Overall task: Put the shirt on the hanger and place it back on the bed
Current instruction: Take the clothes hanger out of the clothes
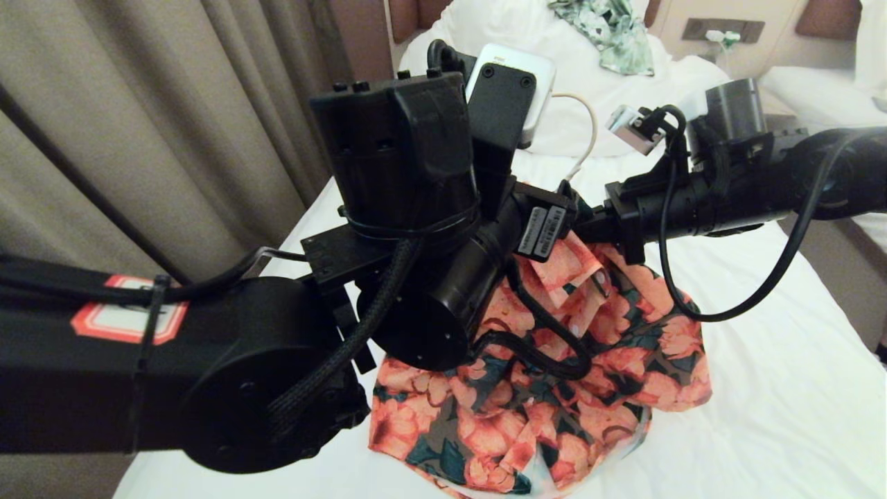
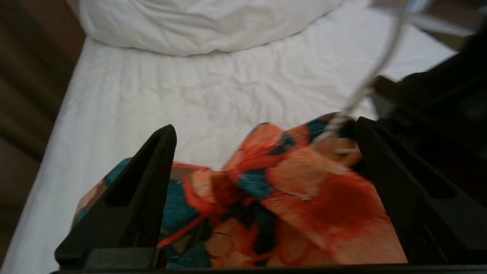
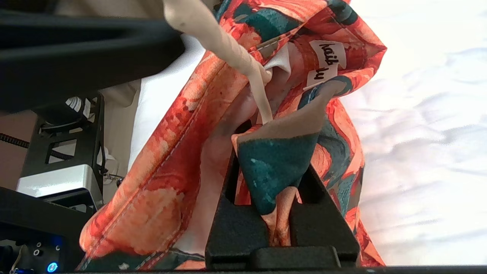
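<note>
— Where is the shirt right now?

— The short-sleeved button-up shirt (image 1: 554, 388) with big orange-pink flowers on dark green hangs bunched just above the long bed's plain white sheet (image 1: 776, 388), its lower folds resting on it. My right gripper (image 3: 281, 213) has its fingers pressed together on a fold of the fabric near the collar, close beside the white neck label (image 3: 327, 62).

— And the hanger?

— The thin cream-white wire hanger (image 3: 243, 62) runs down into the neck opening, right next to that pinched fold. Its hook end rises away from me towards the pillow.

— Your left side?

— My left gripper (image 2: 266, 167) has its fingers spread wide with nothing clamped; the crumpled cloth lies between and just beyond them, and the wire passes near my far-side finger (image 2: 395, 182).

— What does the coming move turn on?

— I judge the loose shoulder lies straight ahead of my left fingers, so the left arm is the nearer one to draw it over the wire's long axis.
</note>
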You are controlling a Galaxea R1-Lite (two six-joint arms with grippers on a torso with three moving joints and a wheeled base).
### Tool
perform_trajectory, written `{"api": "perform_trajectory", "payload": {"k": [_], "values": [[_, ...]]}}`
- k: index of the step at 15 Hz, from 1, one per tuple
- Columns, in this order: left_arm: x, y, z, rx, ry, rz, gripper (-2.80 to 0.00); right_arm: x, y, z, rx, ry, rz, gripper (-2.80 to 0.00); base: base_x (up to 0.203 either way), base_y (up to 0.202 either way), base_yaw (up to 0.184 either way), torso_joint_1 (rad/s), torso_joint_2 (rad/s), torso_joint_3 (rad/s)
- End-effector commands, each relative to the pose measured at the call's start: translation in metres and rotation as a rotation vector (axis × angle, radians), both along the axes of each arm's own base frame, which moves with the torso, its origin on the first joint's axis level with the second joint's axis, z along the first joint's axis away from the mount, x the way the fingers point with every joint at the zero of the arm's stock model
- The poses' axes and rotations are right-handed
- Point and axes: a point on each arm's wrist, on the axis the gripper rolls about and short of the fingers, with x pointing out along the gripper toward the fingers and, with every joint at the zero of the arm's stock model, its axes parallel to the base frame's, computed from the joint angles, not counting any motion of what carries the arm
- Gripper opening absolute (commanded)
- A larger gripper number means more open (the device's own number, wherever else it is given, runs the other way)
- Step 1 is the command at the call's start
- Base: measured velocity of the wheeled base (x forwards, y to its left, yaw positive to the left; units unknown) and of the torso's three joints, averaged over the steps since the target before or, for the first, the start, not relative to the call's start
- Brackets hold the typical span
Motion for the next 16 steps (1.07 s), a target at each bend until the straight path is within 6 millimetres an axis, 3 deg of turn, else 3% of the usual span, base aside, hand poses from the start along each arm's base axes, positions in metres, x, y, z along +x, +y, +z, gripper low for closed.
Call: {"api": "perform_trajectory", "payload": {"k": [1,3,7,11,16], "values": [[-0.008,-0.004,0.007,-0.030,-0.010,-0.023,0.00,0.001,-0.001,-0.001,0.000,0.003,0.003,-2.80,0.000,0.000,0.000,0.000,0.00,0.000],[-0.010,-0.011,0.007,-0.052,-0.004,-0.039,0.00,0.001,-0.001,0.000,0.003,-0.004,0.003,-2.80,0.000,0.000,0.000,0.000,0.00,0.000],[0.002,-0.029,-0.015,-0.050,0.040,-0.042,0.00,0.000,-0.003,0.002,0.005,-0.012,-0.004,-2.80,0.000,0.000,0.000,0.000,0.00,0.000],[0.020,-0.041,-0.009,-0.091,0.019,-0.032,0.00,0.000,-0.006,0.001,0.006,-0.010,-0.007,-2.80,0.000,0.000,0.000,0.000,0.00,0.000],[0.030,-0.052,-0.014,-0.096,0.014,-0.031,0.00,0.000,-0.005,0.001,0.009,-0.009,0.005,-2.80,0.000,0.000,0.000,0.000,0.00,0.000]]}}
